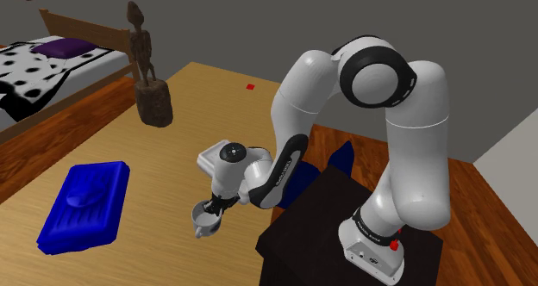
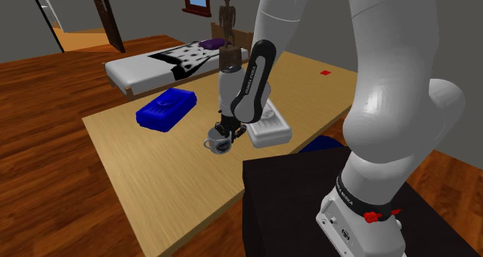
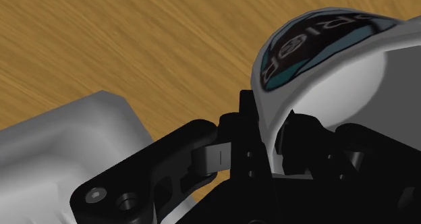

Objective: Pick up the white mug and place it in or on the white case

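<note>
One arm bent low, tool [image 1: 212, 208] pinching mug [image 1: 202, 222] (by rim)

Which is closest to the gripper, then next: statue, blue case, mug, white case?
1. Mug, clasped in the gripper.
2. White case, beside it, toward the second exterior view's right.
3. Blue case, farther off on that view's left.
4. Statue, far behind.

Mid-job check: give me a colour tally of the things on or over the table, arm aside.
White: 2, the white mug and the white case
Blue: 1, the blue case
Dark brown: 1, the statue
Red: 1, the small red marker
Total: 5
</note>
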